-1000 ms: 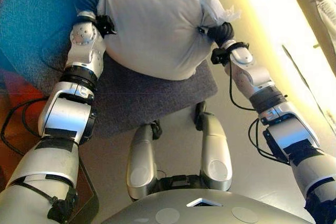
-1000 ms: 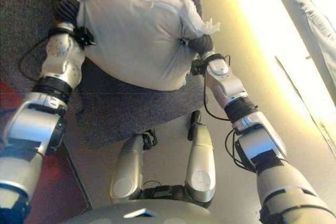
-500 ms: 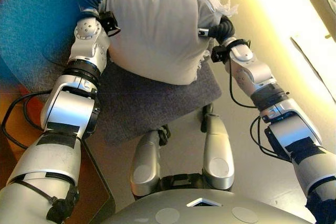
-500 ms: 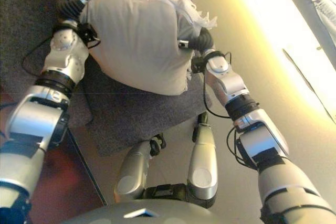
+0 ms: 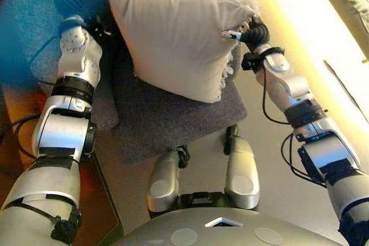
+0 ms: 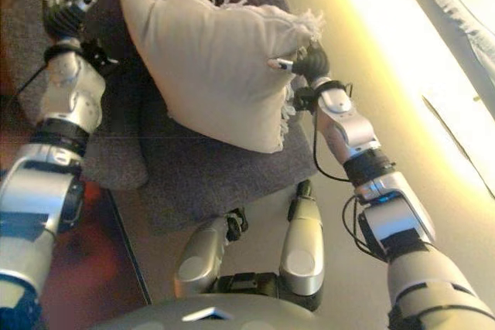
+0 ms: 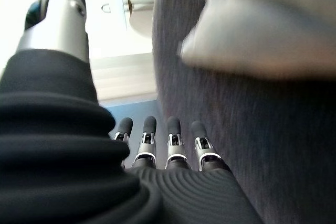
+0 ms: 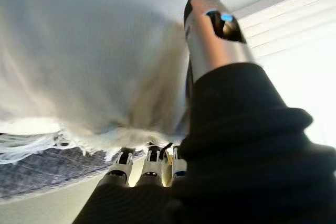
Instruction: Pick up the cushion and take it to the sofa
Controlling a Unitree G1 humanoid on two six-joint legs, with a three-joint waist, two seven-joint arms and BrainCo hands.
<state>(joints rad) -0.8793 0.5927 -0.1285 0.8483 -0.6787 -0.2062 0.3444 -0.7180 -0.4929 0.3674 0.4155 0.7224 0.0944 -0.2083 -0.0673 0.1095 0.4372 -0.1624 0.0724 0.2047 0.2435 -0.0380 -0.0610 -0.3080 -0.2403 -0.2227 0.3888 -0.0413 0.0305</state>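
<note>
My right hand (image 6: 313, 60) rests open against the fringed edge of the cream cushion (image 5: 179, 38), thumb on the face, fingers (image 8: 149, 165) under the fringe. Cushion sits tilted, its lower corner over the grey sofa seat (image 5: 167, 119). My left hand (image 6: 66, 7) is off the cushion, near its upper corner, fingers (image 7: 173, 135) straight and spread, holding nothing.
</note>
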